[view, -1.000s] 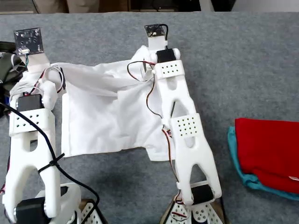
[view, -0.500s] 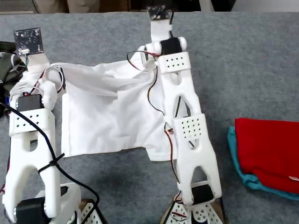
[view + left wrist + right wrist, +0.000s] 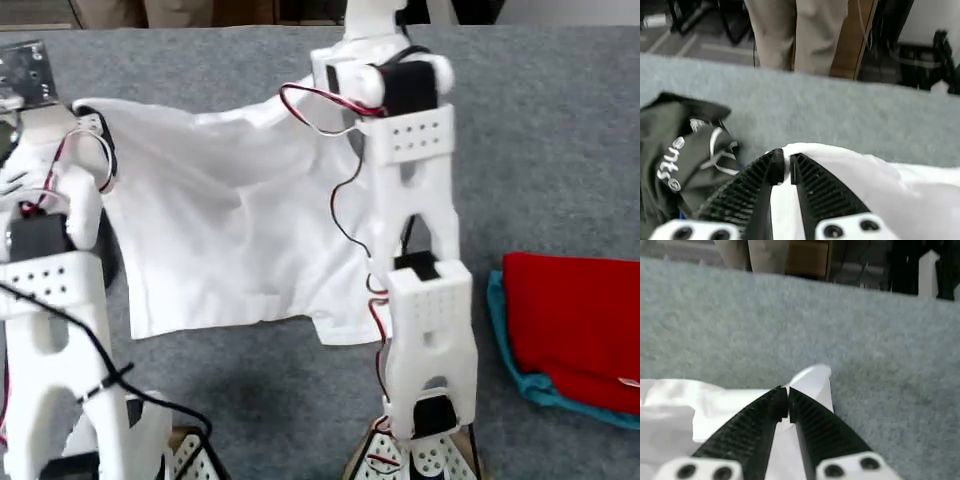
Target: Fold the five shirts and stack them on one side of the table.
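**Both grippers pinching the white shirt at its far edge**

The white shirt (image 3: 230,240) occupied the centre-left of the high view, between the two arms. Its upper edge was held up off the grey tabletop (image 3: 540,130). Its lower hem lay on the tabletop at lower centre.

The left gripper (image 3: 786,165) had its black ribbed fingers (image 3: 817,187) pressed together on a fold of the white cloth. In the high view that held corner sat at the upper left of the frame. The right gripper (image 3: 788,402) was likewise clamped on a white corner of the same shirt, at the upper centre of the high view. The cloth sagged in creases between the two held points.

A folded red shirt (image 3: 575,320) lay on top of a teal shirt (image 3: 508,360) at the right edge of the high view, well apart from the white shirt. A black garment (image 3: 680,150) with white print lay crumpled on the tabletop just beside the left gripper.
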Robot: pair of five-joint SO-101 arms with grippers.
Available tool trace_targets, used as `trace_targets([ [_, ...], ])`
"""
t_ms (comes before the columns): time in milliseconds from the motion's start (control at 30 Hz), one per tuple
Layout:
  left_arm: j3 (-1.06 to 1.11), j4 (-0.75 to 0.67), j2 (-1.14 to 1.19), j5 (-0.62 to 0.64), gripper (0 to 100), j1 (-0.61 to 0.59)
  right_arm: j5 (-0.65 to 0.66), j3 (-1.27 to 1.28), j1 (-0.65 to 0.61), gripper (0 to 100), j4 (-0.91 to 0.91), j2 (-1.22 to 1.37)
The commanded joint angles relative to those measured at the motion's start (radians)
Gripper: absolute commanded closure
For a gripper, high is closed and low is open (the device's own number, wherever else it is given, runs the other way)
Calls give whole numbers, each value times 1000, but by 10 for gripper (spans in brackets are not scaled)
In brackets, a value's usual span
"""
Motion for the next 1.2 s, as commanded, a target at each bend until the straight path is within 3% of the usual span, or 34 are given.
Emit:
trace_targets([
  [0, -61, -2, -94, -2, 981, -9, 9, -47, 41, 991, 8, -186],
  [367, -55, 8, -371, -86, 981, -15, 43, -44, 173, 991, 11, -579],
  [533, -31, 161, -529, -180, 981, -6, 58, 84, 162, 989, 137, -687],
  [667, 78, 226, -619, -233, 981, 40, 48, 398, 54, 981, 167, -711],
  [900, 322, 353, -717, -272, 981, 15, -15, 903, -223, 851, 133, -713],
  [1167, 362, 606, -730, -288, 981, -103, -14, 1231, -229, 868, -160, -556],
])
